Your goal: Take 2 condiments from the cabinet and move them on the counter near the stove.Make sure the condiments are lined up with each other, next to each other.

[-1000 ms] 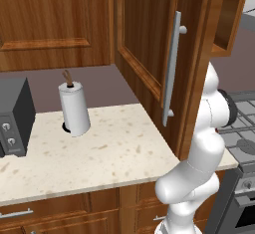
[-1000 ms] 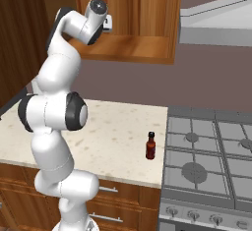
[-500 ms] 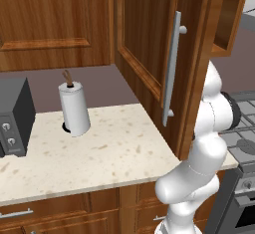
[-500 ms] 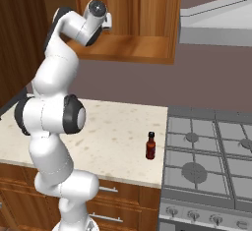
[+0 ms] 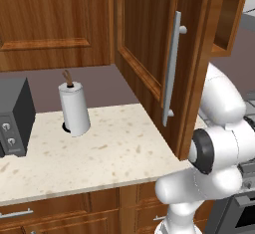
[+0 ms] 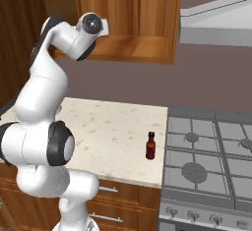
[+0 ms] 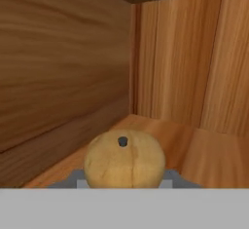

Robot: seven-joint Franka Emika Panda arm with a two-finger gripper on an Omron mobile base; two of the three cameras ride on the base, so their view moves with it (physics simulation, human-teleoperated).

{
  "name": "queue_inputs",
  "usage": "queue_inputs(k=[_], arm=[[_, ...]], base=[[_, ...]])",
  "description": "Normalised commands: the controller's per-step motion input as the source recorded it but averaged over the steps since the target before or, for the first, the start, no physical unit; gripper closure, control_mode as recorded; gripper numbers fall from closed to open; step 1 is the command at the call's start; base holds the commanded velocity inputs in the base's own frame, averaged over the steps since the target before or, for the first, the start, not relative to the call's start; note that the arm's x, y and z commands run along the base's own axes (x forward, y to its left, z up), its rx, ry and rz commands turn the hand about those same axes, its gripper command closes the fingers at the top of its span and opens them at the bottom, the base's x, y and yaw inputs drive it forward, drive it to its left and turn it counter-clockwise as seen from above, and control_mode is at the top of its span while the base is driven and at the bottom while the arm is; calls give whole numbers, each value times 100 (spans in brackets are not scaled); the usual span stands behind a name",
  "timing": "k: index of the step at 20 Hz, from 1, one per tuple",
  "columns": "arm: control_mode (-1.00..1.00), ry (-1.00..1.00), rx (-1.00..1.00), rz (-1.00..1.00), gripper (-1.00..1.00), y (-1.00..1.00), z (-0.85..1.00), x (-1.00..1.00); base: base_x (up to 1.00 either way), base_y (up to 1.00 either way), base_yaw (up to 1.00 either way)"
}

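My gripper [image 7: 124, 179] reaches inside the open wooden cabinet [image 6: 133, 23] and is shut on the tan knob-topped shaker [image 7: 124, 160], which stands on the cabinet floor between the fingertips. The shaker's round top with a small hole faces the hand camera. The other condiment, a dark red-brown bottle [image 6: 150, 145] with a black cap, stands upright on the speckled counter [image 6: 108, 127] just left of the stove [image 6: 211, 151]. In the right base view my hand [image 6: 103, 27] enters the cabinet's lower left part.
The cabinet door [image 5: 149, 54] with its long silver handle [image 5: 171, 68] hangs open over the counter, right beside my arm. A white paper-towel roll [image 5: 74, 108] and a black toaster [image 5: 15, 118] stand at the left. A range hood [image 6: 216, 23] hangs above the stove.
The arm has shifted lower with the hand inside the cabinet. The bottle on the counter has not moved.
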Motion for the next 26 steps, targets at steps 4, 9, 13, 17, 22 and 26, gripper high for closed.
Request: queue_inputs(k=[4,9,13,17,22,26], arm=[[-100,0,0,0,100,-27,13,-100],[-100,1,0,0,100,-41,16,-97],[-100,2,0,0,100,-56,9,-86],[-100,1,-2,0,100,-65,-4,-71],[-100,0,-11,5,100,-73,-12,-35],[-100,0,-10,9,100,-80,-27,-59]], base=[[0,0,0],[0,0,0],[0,0,0],[0,0,0],[0,0,0],[0,0,0]])
